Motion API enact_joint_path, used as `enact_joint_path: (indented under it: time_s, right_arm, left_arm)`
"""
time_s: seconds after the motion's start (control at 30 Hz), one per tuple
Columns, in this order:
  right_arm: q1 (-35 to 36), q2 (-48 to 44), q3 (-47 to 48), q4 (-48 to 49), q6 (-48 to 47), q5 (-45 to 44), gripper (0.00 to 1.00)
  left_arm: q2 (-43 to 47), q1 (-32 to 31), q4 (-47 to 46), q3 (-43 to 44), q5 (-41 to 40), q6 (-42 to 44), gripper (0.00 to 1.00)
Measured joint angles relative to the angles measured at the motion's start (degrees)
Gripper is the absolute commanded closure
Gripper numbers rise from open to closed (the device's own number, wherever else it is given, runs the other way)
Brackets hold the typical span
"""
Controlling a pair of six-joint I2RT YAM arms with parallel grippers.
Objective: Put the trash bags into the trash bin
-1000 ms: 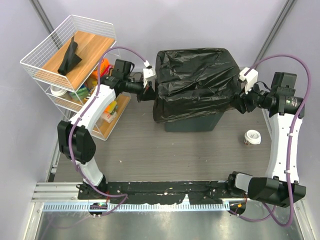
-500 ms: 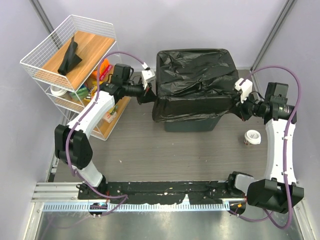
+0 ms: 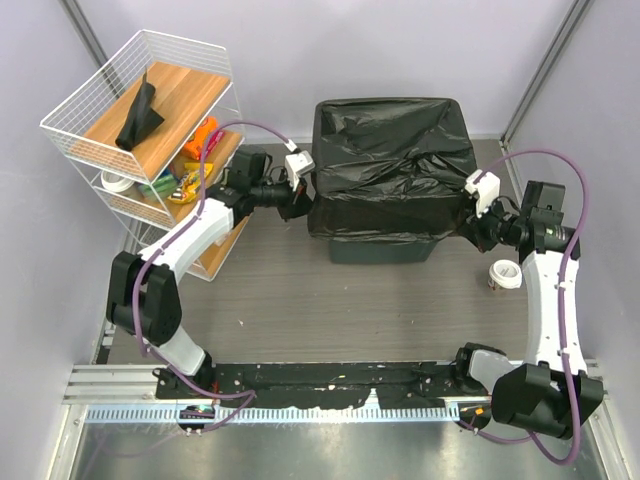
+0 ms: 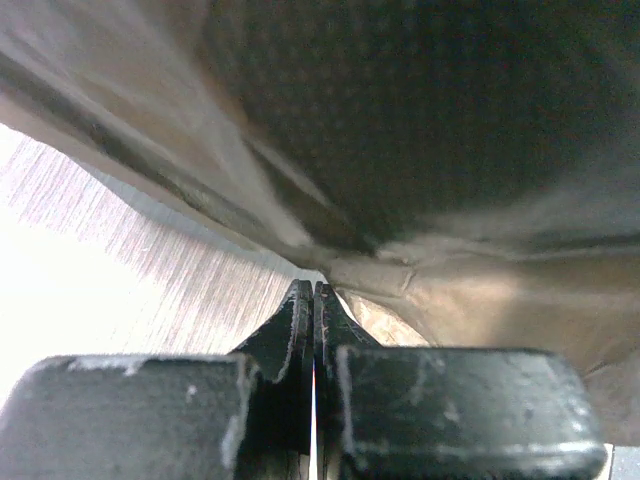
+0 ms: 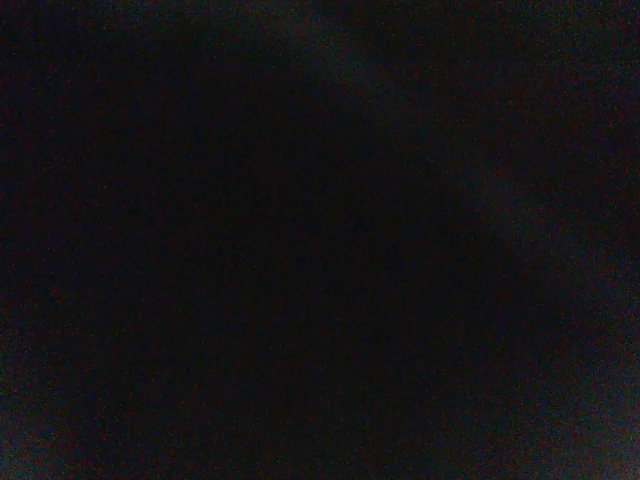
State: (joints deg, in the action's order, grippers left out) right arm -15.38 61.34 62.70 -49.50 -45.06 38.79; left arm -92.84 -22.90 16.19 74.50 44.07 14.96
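Black bag [image 3: 390,165] drapes the bin [image 3: 385,250]; left claw [image 3: 300,208] pinches its 9 o'clock edge, right claw [image 3: 466,231] closed at 3 o'clock.

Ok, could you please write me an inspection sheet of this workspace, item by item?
Surface: grey table, no spills seen.
Job's things: black trash bag draped over the trash bin; a folded bag lies atop the wire rack.
Clutter: snack packets on the rack's lower shelves; small white round object beside the right arm.
Claws: left claw shut on the trash bag's edge; right claw shut at its right side, grip hidden.
Cables: purple cables loop over both arms.
Surroundings: pale walls; nothing else seen.
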Motion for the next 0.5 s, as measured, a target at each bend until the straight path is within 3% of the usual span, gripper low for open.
enact_joint_path:
  time_s: [0.5]
  right_arm:
    - [-2.51,-2.97,-5.97,7.85,0.81,1.46,0.99]
  left_arm:
    - [0.26,-1.44,-7.13,-7.65,-3.65,-2.56,1.00]
